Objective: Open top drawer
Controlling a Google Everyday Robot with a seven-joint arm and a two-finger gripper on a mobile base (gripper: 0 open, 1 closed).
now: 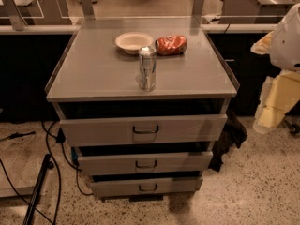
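Speckled floor lies below the top drawer (pixel 103 129); the gripper (pixel 273 106) (grasp indiscernible) hangs far right.

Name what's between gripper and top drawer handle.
The top drawer front, cabinet edge and a dark bundle, in the camera view; the gripper hangs right of them.
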